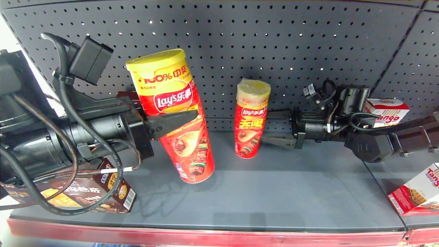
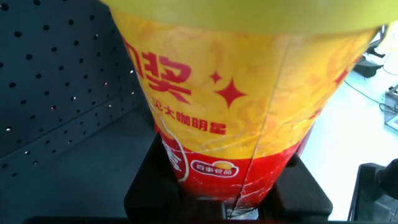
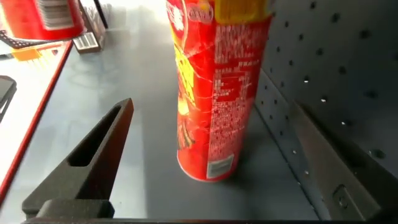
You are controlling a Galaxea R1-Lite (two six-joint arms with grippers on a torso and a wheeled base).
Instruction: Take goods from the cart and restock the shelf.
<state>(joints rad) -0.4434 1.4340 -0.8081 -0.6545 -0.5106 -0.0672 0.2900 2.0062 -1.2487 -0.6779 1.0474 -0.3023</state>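
Note:
My left gripper (image 1: 175, 120) is shut on a tall red and yellow chips can (image 1: 178, 113), gripping it around the middle. The can leans with its yellow lid toward the left, its base low over the shelf board (image 1: 274, 192); I cannot tell if it touches. In the left wrist view the same can (image 2: 236, 106) sits between the black fingers (image 2: 149, 186). A shorter chips can (image 1: 252, 120) stands upright near the pegboard. My right gripper (image 1: 274, 127) is open just to its right. In the right wrist view the short can (image 3: 217, 93) stands just past the spread fingers (image 3: 93, 162).
A brown biscuit box (image 1: 85, 192) lies at the shelf's front left under my left arm. A white and red wafer box (image 1: 387, 111) sits behind my right arm, another (image 1: 415, 193) at the front right. The pegboard (image 1: 274, 41) closes the back; a red strip (image 1: 205, 236) edges the front.

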